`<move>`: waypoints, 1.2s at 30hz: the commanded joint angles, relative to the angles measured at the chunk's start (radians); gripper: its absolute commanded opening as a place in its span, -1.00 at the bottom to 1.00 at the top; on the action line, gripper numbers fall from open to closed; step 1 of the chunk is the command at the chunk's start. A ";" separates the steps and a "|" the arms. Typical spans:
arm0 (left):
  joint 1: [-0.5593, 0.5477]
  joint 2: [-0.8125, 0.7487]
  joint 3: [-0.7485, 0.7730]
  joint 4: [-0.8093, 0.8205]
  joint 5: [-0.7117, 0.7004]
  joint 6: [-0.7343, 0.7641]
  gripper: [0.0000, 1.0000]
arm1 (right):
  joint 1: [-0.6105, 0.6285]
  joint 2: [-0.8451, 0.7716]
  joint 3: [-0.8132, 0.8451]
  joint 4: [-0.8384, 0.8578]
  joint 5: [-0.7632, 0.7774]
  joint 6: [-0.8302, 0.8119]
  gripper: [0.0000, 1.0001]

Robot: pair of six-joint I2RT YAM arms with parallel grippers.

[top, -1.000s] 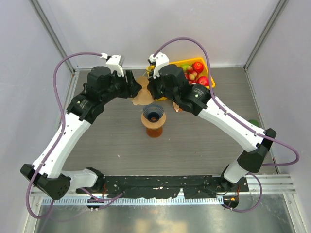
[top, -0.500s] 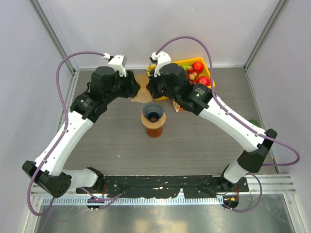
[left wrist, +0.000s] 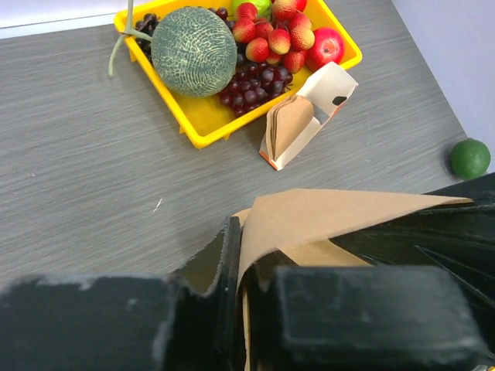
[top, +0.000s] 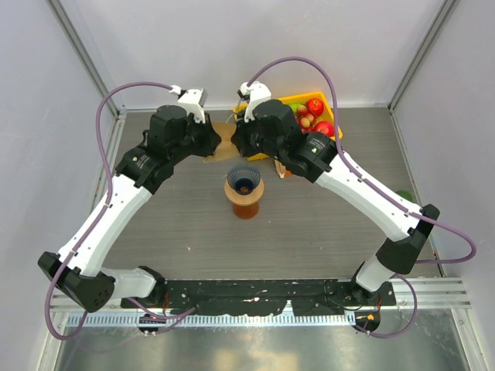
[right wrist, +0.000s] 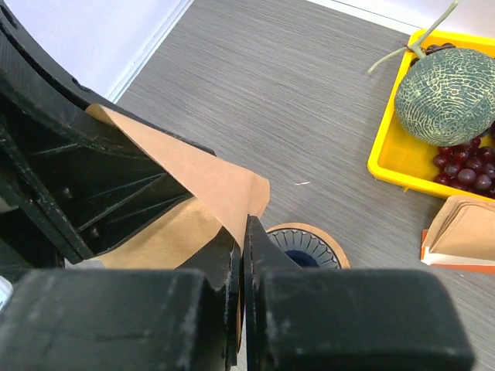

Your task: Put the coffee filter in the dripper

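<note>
Your coffee filter (top: 223, 147) spans sideways just beyond the dripper (top: 244, 178). Left gripper (left wrist: 244, 251) and right gripper (right wrist: 242, 247), angled inward, both clamp it

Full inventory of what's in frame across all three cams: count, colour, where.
coffee filter: 1, tan-brown, held up between both grippers, behind the dripper
dripper: 1, dark blue, on the stand, table centre
stand: 1, orange-brown, under the dripper
tray: 1, yellow, far right of the table
melon: 1, green netted, in the tray
grapes: 1 bunch, dark purple, in the tray
bumpy red fruits: several, in the tray
apples: 2, red, right side of the tray
carton: 1, orange-and-white, spare filters inside, beside the tray
round fruit: 1, green, right table edge
table: 1, grey woodgrain
left gripper: black, shut on the filter
right gripper: black, shut on the filter
</note>
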 commanded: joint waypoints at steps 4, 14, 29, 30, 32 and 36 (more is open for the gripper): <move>-0.006 -0.006 0.039 0.034 0.043 -0.005 -1.00 | 0.001 0.009 0.048 0.010 0.022 0.003 -0.90; -0.042 0.004 0.055 -0.021 0.023 -0.033 -1.00 | 0.003 0.016 0.034 0.011 0.015 0.000 -0.90; -0.005 -0.082 0.067 -0.079 0.133 -0.001 0.73 | -0.045 -0.068 -0.039 -0.053 0.001 -0.037 -0.90; -0.005 -0.102 0.058 -0.085 0.152 0.004 0.89 | -0.052 -0.085 -0.045 -0.056 -0.017 -0.040 -0.90; -0.005 -0.159 0.035 -0.067 0.240 0.007 0.99 | -0.059 -0.106 -0.071 -0.061 -0.053 -0.050 -0.90; 0.003 -0.265 -0.010 -0.032 0.313 0.024 0.99 | -0.068 -0.122 -0.090 -0.102 -0.115 -0.076 -0.90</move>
